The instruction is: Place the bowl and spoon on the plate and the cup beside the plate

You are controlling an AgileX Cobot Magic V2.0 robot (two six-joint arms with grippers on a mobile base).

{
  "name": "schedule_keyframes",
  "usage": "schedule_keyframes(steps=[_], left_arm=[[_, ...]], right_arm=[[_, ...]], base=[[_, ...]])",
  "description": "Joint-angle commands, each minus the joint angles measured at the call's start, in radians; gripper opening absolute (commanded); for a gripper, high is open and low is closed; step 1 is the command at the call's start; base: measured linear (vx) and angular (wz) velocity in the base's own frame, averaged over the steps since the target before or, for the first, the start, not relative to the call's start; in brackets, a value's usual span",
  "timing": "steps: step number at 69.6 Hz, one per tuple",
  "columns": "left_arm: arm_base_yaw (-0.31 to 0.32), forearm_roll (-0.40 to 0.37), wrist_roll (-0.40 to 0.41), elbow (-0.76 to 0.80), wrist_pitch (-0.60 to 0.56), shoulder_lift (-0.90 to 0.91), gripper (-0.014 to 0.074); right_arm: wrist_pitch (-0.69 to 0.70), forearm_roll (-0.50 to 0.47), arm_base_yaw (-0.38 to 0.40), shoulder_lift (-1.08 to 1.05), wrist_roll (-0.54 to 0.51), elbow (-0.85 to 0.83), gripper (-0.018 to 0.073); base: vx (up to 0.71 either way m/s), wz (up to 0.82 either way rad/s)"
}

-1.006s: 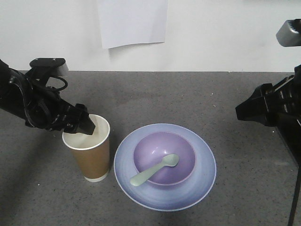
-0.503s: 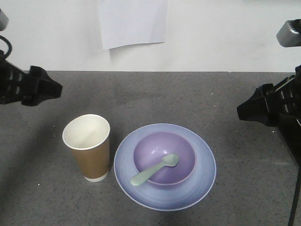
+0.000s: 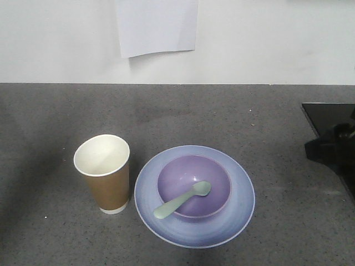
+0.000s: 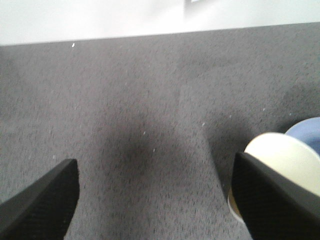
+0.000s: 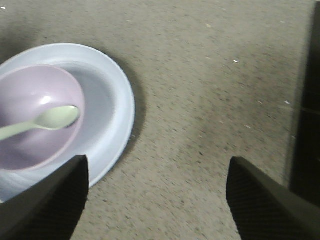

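The pale blue plate lies on the grey table with the lavender bowl standing on it. A mint-green spoon rests in the bowl, its handle over the front-left rim. Upright just left of the plate stands the brown paper cup, apart from it. My left gripper is open over bare table, the cup behind its right finger. Open as well, my right gripper hovers to the right of the plate, bowl and spoon. Neither holds anything.
A white sheet of paper hangs on the white wall behind the table. Part of the right arm shows at the right edge of the front view, beside a black panel.
The left gripper let go of the cup's rim, pulled back to the left and left the front view. The right arm drew back toward the right edge.
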State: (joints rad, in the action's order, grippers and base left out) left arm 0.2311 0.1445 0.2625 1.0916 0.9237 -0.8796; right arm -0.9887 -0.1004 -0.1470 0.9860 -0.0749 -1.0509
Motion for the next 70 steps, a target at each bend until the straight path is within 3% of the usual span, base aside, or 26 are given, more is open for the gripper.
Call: schedule_keyframes(steps=[1, 19, 34, 47, 61, 63, 70], left_arm=[[0.005, 0.02, 0.051, -0.055, -0.069, 0.08, 0.0587], [0.005, 0.058, 0.136, -0.26, -0.116, 0.313, 0.0587], [0.005, 0.089, 0.133, -0.317, -0.11, 0.45, 0.0547], [0.005, 0.091, 0.133, -0.317, -0.12, 0.477, 0.0377], [0.005, 0.09, 0.133, -0.317, -0.12, 0.477, 0.0046], [0.005, 0.09, 0.133, -0.317, -0.119, 0.477, -0.0011], [0.005, 0.09, 0.131, -0.317, -0.118, 0.477, -0.0008]], right_arm=[[0.057, 0.069, 0.006, -0.072, 0.042, 0.015, 0.0557], [0.112, 0.107, 0.006, -0.269, 0.059, 0.147, 0.0554], [0.139, 0.11, 0.006, -0.392, 0.059, 0.212, 0.0489], [0.133, 0.136, 0.006, -0.411, 0.058, 0.212, 0.0293], [0.128, 0.138, 0.006, -0.411, 0.058, 0.212, -0.0015], [0.128, 0.138, 0.006, -0.411, 0.058, 0.212, -0.0017], [0.124, 0.138, 0.006, -0.411, 0.058, 0.212, -0.0011]], base=[[0.0, 0.0], [0.0, 0.0], [0.0, 0.0], [0.0, 0.0], [0.0, 0.0], [0.0, 0.0], [0.0, 0.0]])
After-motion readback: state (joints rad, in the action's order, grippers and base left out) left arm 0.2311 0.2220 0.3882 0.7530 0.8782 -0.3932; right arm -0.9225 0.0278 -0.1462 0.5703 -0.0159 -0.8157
